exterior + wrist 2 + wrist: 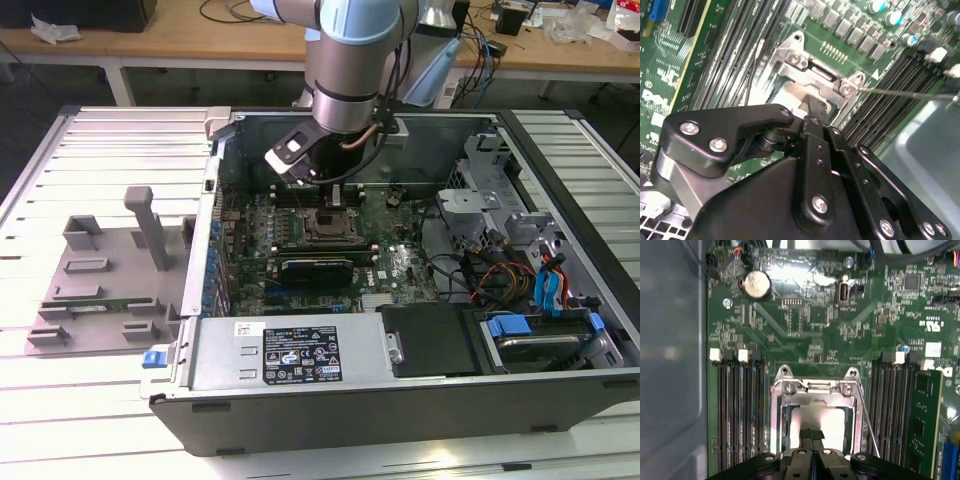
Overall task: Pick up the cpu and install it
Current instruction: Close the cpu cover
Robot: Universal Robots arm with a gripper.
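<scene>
In the exterior view, a grey plastic tray (100,265) lies at the left on a slatted table (40,150), well apart from the work. Right of it stands an open computer case (400,405) with a green board (405,265) flat on its bottom. The arm (350,60) reaches down into the case, and the gripper (337,195) hangs just over the socket (325,228) near the middle of the board. At the case's right end sit a drive cage (545,345) and blue cables (548,285).

In both wrist views the cpu (829,424) (790,93) lies inside the socket's metal frame (817,387) (815,70), its shiny top facing up. The gripper (810,433) (813,103) has its jaws pressed together, with no gap showing between them, and their tips stand over the middle of the cpu. Whether they touch it I cannot tell. Dark memory slots (737,410) flank the socket on both sides. A thin wire lever (867,425) (900,92) runs beside the frame, and a green memory stick (925,425) stands in a slot beyond it.
</scene>
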